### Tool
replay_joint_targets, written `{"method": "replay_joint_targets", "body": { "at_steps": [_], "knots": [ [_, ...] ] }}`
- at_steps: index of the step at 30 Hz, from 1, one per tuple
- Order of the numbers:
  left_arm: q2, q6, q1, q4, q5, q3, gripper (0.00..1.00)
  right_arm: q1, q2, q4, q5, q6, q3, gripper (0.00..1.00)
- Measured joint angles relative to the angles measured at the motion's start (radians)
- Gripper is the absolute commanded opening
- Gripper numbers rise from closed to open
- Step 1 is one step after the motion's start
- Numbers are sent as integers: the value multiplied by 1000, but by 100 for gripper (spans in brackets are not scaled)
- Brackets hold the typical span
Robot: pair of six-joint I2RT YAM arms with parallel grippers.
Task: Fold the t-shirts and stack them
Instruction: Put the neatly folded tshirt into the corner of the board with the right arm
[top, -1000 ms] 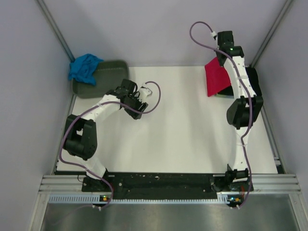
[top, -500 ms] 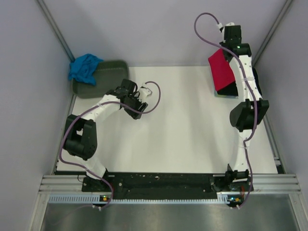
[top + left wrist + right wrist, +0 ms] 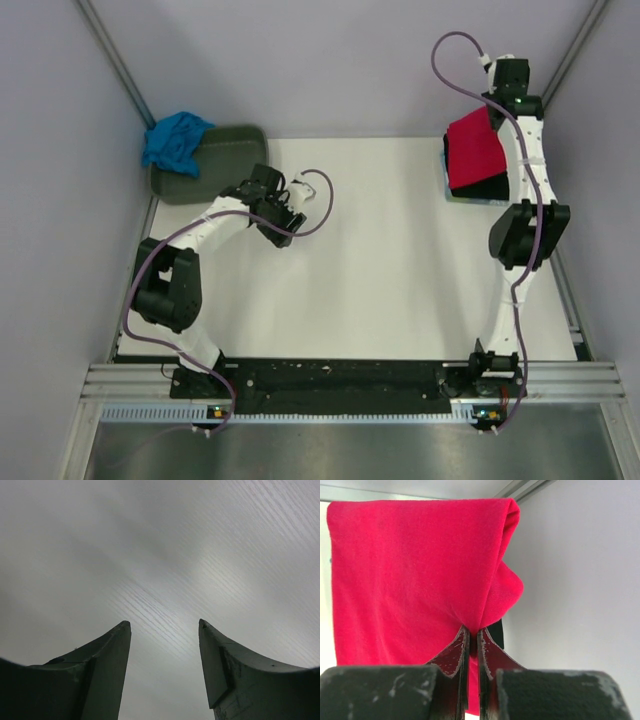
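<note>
Jaws of the right gripper (image 3: 473,630) pinch a fold of the red t-shirt (image 3: 474,150), hanging at the far right corner directly over the black t-shirt (image 3: 490,188) — its place likely lies straight below — while the left gripper (image 3: 164,622) stands half-open, empty, well apart.

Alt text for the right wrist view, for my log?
The right claw is shut on a fold of the red shirt, which, doubled over, fills the left and centre. A pale wall fills the right side.
</note>
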Motion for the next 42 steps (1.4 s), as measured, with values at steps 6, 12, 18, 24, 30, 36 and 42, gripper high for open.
{"method": "replay_joint_targets", "body": {
  "at_steps": [6,12,18,24,30,36,42],
  "knots": [
    [0,8,3,-12,-12,1,61,-70,67,37,-72,-10,-6,0],
    [0,17,8,-41,-34,24,61,-130,135,83,-109,-12,-12,41],
    [0,26,11,-54,-48,47,61,-172,155,187,-74,-41,-37,93],
    [0,34,14,-73,-66,48,61,-177,135,241,-44,-32,-46,99],
    [-18,32,14,-83,-66,58,62,-113,-84,260,-82,-6,-263,99],
    [-143,25,14,-71,-62,22,63,-26,-402,288,-270,119,-595,99],
    [-338,11,21,20,-63,-148,64,27,-682,391,-409,221,-1015,99]
  ]
}}
